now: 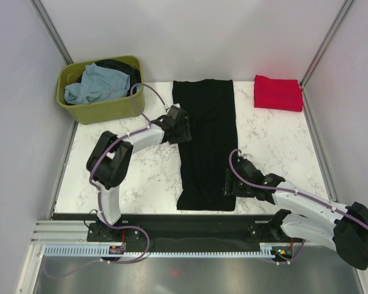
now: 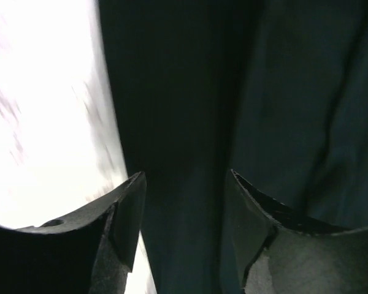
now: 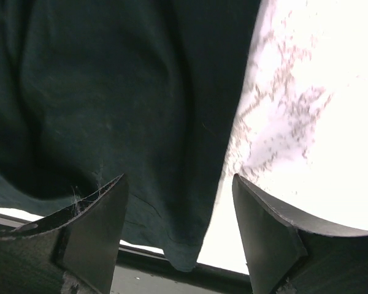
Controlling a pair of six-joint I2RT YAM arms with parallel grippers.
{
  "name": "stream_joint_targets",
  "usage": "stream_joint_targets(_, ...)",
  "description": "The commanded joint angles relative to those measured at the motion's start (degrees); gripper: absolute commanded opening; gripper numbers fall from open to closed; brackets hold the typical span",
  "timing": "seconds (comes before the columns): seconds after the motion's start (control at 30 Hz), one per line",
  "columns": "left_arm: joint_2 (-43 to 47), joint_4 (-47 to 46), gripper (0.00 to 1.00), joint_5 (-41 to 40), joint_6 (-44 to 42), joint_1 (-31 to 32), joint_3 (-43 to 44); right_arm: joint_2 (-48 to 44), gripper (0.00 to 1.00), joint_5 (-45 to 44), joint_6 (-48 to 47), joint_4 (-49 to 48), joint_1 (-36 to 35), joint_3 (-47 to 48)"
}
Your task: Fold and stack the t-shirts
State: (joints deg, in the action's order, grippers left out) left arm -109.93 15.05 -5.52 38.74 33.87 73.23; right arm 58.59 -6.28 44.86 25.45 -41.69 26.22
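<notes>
Risk check | black shirt (image 1: 205,141) lies as a long strip mid-desk (image 1: 276,147), red shirt (image 1: 278,92) folded far right | left hand (image 1: 183,130) and right hand (image 1: 230,184) both spread apart, straddling its long edges, nothing pinched | mismatched bites could skew the next fold, or catch just one layer

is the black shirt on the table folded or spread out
Partly folded: the black t-shirt lies as a long narrow strip, no sleeves showing, not a compact square like the red t-shirt.
</notes>
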Motion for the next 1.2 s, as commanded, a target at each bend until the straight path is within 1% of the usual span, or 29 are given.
stream_joint_targets(0.0, -4.5, 3.4, 0.61, -1.1, -4.7, -3.0, 6.7, -1.5, 0.76, -2.4, 2.4, 1.5, -1.5, -0.6)
stream_joint_targets(0.17, -4.3, -0.7, 0.62, 1.3, -5.0, -3.9, 7.2, -3.4, 0.76, -3.1, 2.2, 2.8, -1.8, -0.4)
stream_joint_targets(0.23, -6.2, -0.8, 0.63, 3.5, -5.3, -4.2, 9.2, -2.7, 0.77, -3.0, 1.7, 2.7, -1.8, -0.2)
stream_joint_targets(0.3, -9.9, -0.4, 0.63, 5.2, -5.2, -5.1, 12.1, -2.0, 0.76, -2.9, 1.3, 2.5, -1.9, -0.1)
stream_joint_targets(0.37, -12.9, 0.4, 0.63, 5.3, -4.8, -6.3, 14.6, -1.9, 0.76, -2.5, 1.1, 2.3, -1.9, -0.3)
stream_joint_targets(0.53, -15.8, 0.9, 0.62, 8.2, -4.3, -8.8, 17.6, -2.9, 0.77, -2.1, 1.2, 2.1, -2.1, -1.1)
stream_joint_targets(0.6, -17.3, 1.8, 0.63, 8.4, -5.1, -10.0, 20.6, -2.9, 0.76, -2.0, 1.0, 2.1, -2.0, -1.3)
stream_joint_targets(0.63, -19.5, 2.9, 0.63, 8.7, -5.6, -10.6, 22.4, -2.7, 0.77, -2.0, 0.9, 2.2, -2.0, -1.3)
stream_joint_targets(0.67, -20.8, 5.8, 0.63, 8.6, -6.8, -11.1, 26.7, -2.6, 0.77, -1.9, 0.8, 2.2, -2.1, -1.3)
stream_joint_targets(0.7, -22.2, 7.8, 0.63, 8.6, -7.4, -12.2, 29.3, -2.4, 0.77, -2.0, 0.8, 2.3, -2.0, -1.2)
stream_joint_targets(0.73, -25.6, 9.4, 0.63, 9.0, -7.9, -12.9, 32.0, -2.4, 0.77, -2.1, 0.5, 2.5, -2.0, -1.1)
stream_joint_targets(0.77, -27.1, 11.8, 0.63, 9.7, -8.9, -13.5, 36.9, -2.3, 0.77, -2.3, 0.5, 2.5, -2.1, -0.9)
stream_joint_targets(0.87, -31.5, 14.7, 0.64, 12.5, -10.3, -15.1, 44.5, -1.8, 0.77, -2.5, 0.3, 2.5, -2.0, -0.6)
stream_joint_targets(0.93, -31.2, 16.0, 0.65, 13.5, -10.1, -15.4, 45.0, -1.5, 0.77, -2.4, 0.3, 2.5, -2.1, -0.5)
stream_joint_targets(1.03, -27.1, 15.7, 0.7, 16.2, -9.2, -15.2, 41.7, -1.7, 0.77, -2.3, 0.4, 2.4, -2.1, -0.3)
stream_joint_targets(1.13, -20.4, 15.8, 0.73, 15.9, -8.9, -15.1, 36.9, -3.1, 0.77, -0.7, 0.6, 1.4, -2.2, 0.0)
stream_joint_targets(1.17, -18.4, 15.8, 0.73, 15.4, -8.9, -15.1, 34.0, -4.3, 0.77, 1.9, 0.6, 0.3, -2.3, -0.2)
